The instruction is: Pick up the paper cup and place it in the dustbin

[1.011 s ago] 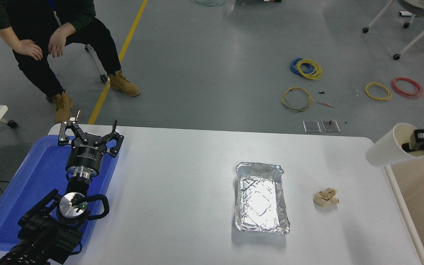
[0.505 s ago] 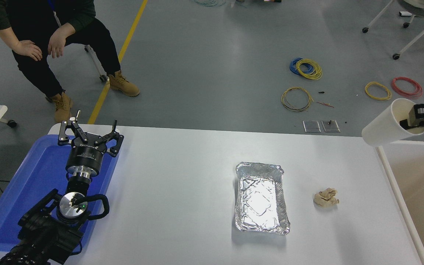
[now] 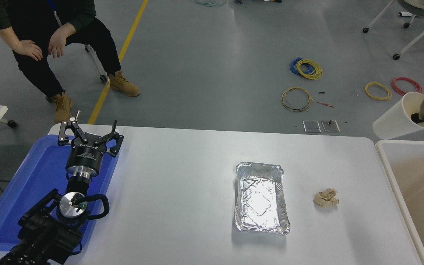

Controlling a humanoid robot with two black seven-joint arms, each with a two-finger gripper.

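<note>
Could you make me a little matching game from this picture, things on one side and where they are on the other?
Things:
1. cup
2. foil tray
3. paper wad
4. left gripper

Places:
A. over the blue tray
B. lying on the table between the foil tray and the dustbin
C. held in the air by the right gripper
D. on the table, right of its middle

Pairs: 1-C, 2-D, 3-B, 4-A

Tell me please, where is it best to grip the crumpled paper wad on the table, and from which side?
Take the crumpled tan paper wad across its middle, coming straight down from above. It lies low and loose on the white table, with free space all around, so probably any finger direction works.
</note>
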